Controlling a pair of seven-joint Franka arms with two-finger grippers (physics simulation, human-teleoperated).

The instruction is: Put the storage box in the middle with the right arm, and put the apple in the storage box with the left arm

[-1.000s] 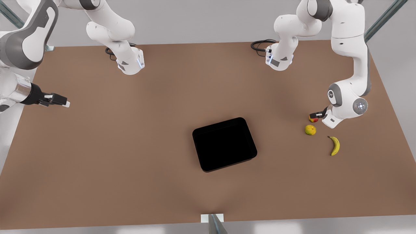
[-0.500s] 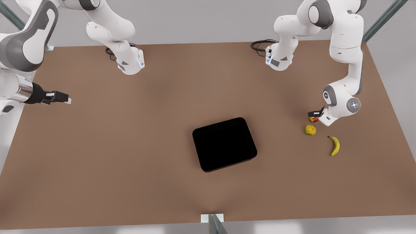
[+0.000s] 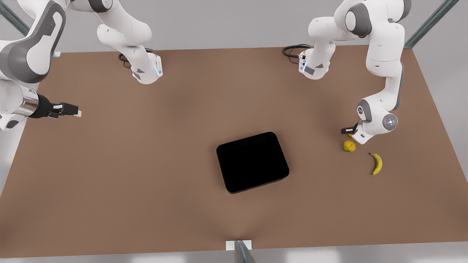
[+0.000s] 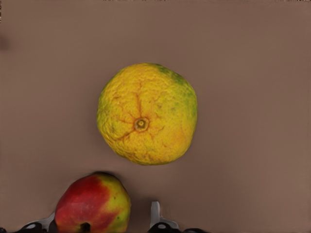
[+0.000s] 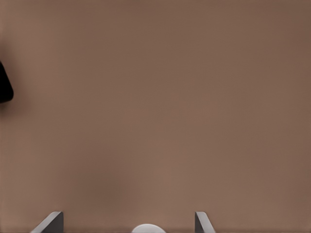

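Claw work falls to the left arm here: the left claw [image 3: 347,130] has dropped lower over the past second and now sits right at the apple [image 4: 92,204], at the front view's right. In the left wrist view its fingers [image 4: 155,216] stand apart with the apple between them, one tip close against the fruit and the other a little way off, so nothing is gripped yet. Just beyond lies the yellow-green round fruit [image 3: 349,146], near the apple but apart from it, and further out the banana [image 3: 376,163]. The storage box [image 3: 252,162] rests near the middle of the bench [image 3: 146,164], well apart from the fruit, so that half of the task looks settled. The right claw [image 3: 67,109] waits at the front view's left edge above bare bench, its fingers [image 5: 51,222] spread wide and holding nothing. The descent suggests the apple grasp is about to close.
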